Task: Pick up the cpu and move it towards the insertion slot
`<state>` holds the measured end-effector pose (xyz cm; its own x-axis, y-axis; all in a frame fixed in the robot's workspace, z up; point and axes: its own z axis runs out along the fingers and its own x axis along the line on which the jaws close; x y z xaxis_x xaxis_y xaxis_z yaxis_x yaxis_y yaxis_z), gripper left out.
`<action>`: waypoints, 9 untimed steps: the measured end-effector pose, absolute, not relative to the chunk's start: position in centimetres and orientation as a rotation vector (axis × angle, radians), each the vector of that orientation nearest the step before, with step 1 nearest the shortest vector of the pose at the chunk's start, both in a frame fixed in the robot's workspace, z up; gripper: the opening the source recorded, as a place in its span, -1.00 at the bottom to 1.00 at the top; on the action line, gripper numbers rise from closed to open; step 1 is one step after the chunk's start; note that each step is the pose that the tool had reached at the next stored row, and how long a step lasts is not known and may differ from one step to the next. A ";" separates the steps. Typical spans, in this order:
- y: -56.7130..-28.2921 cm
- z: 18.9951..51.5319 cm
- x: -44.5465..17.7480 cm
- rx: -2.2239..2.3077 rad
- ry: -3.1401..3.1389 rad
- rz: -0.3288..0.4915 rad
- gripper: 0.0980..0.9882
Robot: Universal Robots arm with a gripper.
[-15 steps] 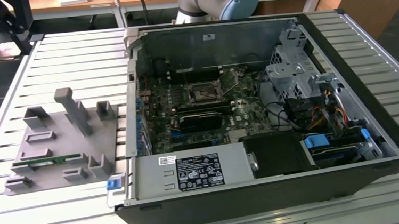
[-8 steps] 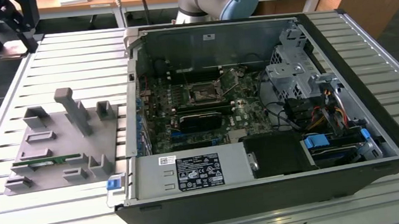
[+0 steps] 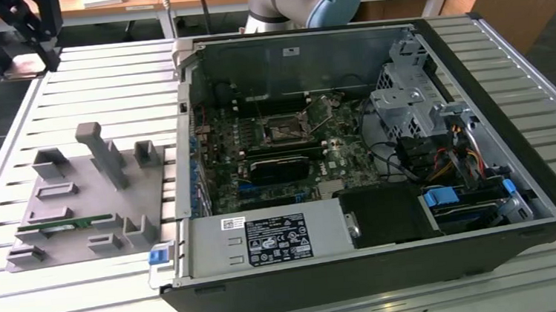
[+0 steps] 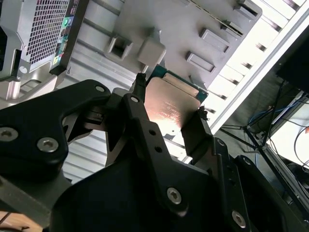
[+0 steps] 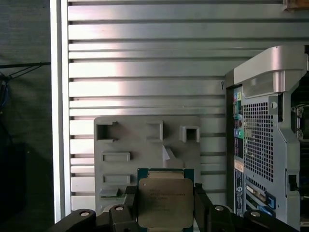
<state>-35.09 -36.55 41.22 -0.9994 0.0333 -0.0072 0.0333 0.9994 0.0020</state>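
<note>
**A:** Ribbed silvery metal is what the surface (image 3: pixel 74 90) is made of, long flat slats running side by side. What is carried on it?

**B:** One open computer case (image 3: pixel 368 283), black-walled and boxy, is laid on its side towards the exterior view's right. Inside it a green circuit board (image 3: pixel 226 186) is seen, and at its middle one insertion slot (image 3: pixel 283 129), a small dark square framed in silvery metal. A long black rectangular block (image 3: pixel 281 168) lies just beside the slot.

**A:** And beside the case?

**B:** One matte grey holder plate (image 3: pixel 74 209) is set flat on the slats towards the exterior view's left, well apart from the slot. Several blocky posts and shallow rectangular pockets are moulded into it; in the first wrist view three square pockets are counted along one edge.

**A:** How is the end effector held?

**B:** The end effector (image 5: pixel 166 203) is made of black jointed links fastened with round silver screws. Its two fingers (image 4: pixel 193 133) are closed against opposite edges of the cpu (image 5: pixel 164 200), which is gripped between them.

**A:** Where is the cpu, then?

**B:** It is held above the grey plate, in both wrist views. One flat square chip is shown, its metal top (image 4: pixel 166 106) smooth and faintly shiny, bordered by a thin green rim.
</note>
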 end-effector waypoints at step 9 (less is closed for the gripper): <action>-36.2 41.2 -34.3 0.052 3.134 0.003 0.00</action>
